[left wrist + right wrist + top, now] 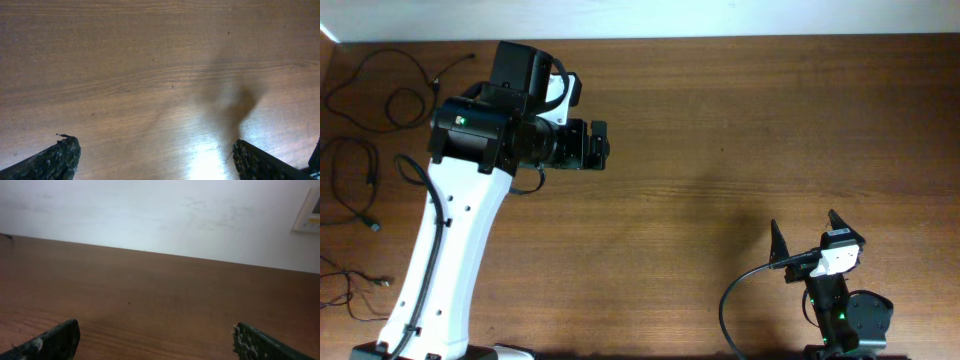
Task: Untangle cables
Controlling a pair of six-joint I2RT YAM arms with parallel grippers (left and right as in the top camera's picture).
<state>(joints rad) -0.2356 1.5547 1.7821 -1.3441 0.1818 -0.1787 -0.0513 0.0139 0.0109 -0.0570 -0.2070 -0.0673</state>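
On table (720,150), far left, black cables (370,180)

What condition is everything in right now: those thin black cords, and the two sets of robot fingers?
cables: lying slack in loose loops by the left edge of the table, nothing touching them.
left fingers: spread wide open, empty, over bare wood.
right fingers: spread wide open, empty, far from the cables.
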